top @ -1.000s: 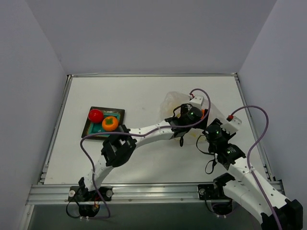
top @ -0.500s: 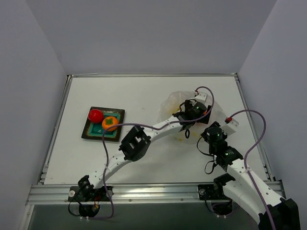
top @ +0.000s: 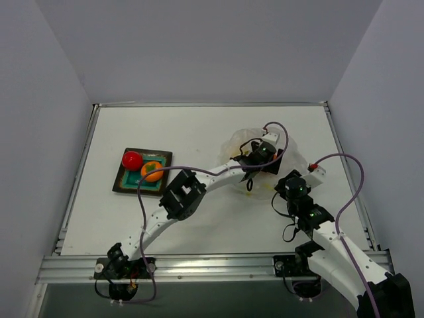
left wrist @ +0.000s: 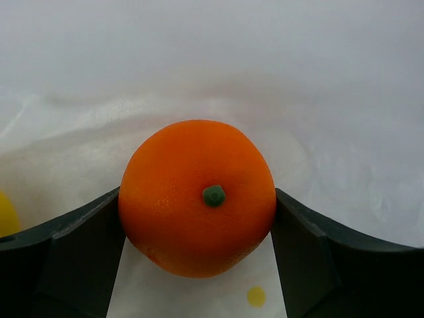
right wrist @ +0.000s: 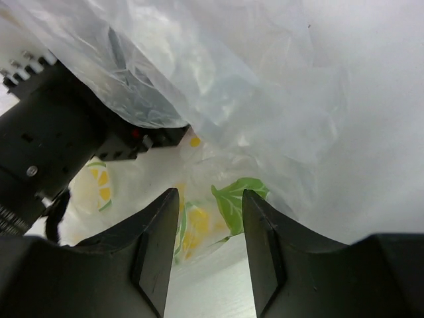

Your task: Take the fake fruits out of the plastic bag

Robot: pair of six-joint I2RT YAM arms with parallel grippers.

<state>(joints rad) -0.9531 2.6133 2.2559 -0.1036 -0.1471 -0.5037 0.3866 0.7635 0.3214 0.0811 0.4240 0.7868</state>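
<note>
Far left on the table (top: 199, 126) sits the dark square plate (top: 126, 182) with a red fruit (top: 132, 159) and a green-topped orange fruit (top: 152, 171) on it, touching each other and well apart from both grippers.

The left arm stretches diagonally across to the plastic bag (top: 233, 141), which lies crumpled on the right half of the table. In the wrist view, the left gripper (left wrist: 197, 199) has a round orange (left wrist: 199, 159) dead centre between its jaws. Both fingers (left wrist: 79, 245) press against its sides, so it's clamped, with the little green stem dot facing the camera and whitish bag film all around and underneath. A sliver of a yellow piece (left wrist: 5, 215) peeks in at the left edge, just outside the left finger.

Further right, the right gripper (right wrist: 211, 199) sits at the near side of the bag with its jaws apart. Wrinkly film with a green leaf print (right wrist: 235, 199) shows in the gap, but I honestly can't tell if the fingers touch it. No fruit between those jaws.
</note>
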